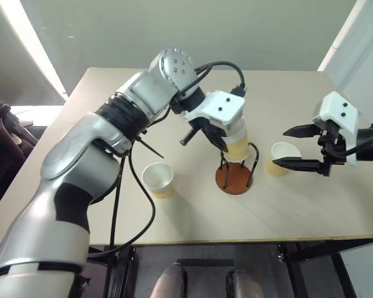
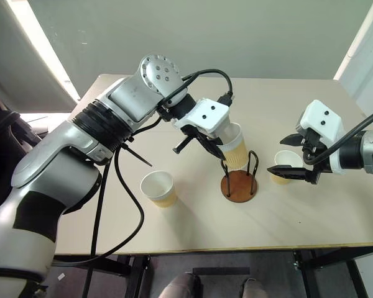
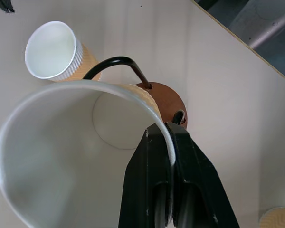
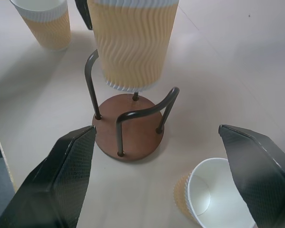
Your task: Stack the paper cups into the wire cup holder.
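Pinching rim-up tilted cup (image 2: 235, 148) above holder (image 2: 239, 185), left hand (image 2: 212, 148); right hand (image 2: 292, 156) open.

Beige table (image 1: 311, 211) before a grey wall (image 1: 236, 31)

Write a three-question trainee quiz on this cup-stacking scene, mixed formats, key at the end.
1. True or false: the left claw is shut on the rim of a paper cup.
2. Where is the held cup? A) seated on the wire cup holder base B) above the base, between the wire loops C) lying on the table
3. How many cups stand on the table?
Key: 1 true; 2 B; 3 two, one on each side of the holder.
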You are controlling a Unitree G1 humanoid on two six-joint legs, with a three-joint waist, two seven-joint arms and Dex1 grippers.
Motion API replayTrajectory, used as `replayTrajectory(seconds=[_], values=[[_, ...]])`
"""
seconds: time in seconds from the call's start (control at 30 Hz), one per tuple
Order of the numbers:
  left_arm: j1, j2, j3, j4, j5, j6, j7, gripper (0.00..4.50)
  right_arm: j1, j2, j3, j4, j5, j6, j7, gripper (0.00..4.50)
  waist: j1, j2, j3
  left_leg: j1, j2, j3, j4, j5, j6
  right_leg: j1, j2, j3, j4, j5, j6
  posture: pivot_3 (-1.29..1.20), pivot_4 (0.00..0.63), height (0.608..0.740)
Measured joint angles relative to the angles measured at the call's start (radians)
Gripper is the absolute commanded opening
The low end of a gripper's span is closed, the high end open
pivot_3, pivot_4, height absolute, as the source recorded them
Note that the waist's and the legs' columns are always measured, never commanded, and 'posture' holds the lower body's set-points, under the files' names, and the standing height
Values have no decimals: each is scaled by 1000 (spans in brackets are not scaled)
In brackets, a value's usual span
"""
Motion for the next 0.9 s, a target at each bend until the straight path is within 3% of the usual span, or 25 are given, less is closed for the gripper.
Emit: replayTrajectory(seconds=[0.2, 0.3, 0.67, 0.9], values=[[0, -23, 6, 30, 28, -24, 0, 53, 5, 0, -6, 0, 2, 0, -3, 4295, -1, 0, 0, 0, 1, 1, 0, -1, 0, 0, 0, 0, 0, 0, 0, 0, 150, 740], [4, -49, 36, 46, 68, -37, 0, 631, 6, 0, -7, 0, 7, 0, -4, 4295, 0, 0, 0, 0, 0, 1, 0, -1, 0, 0, 0, 0, 0, 0, 1, 0, 150, 740], [17, -95, 153, 89, 153, -49, -1, 4440, 7, 0, 2, 6, -23, -48, -11, 4295, -1, 0, 0, 0, 0, 2, 1, -1, 1, 0, 0, 1, 0, 0, 1, 0, 150, 740], [21, -88, 315, 91, 164, 48, -1, 4478, 13, -19, 140, 43, -163, -181, 15, 4295, -2, 0, 0, 0, 0, 3, 1, -2, 2, -1, 0, 1, 0, 0, 2, 0, 150, 740]])
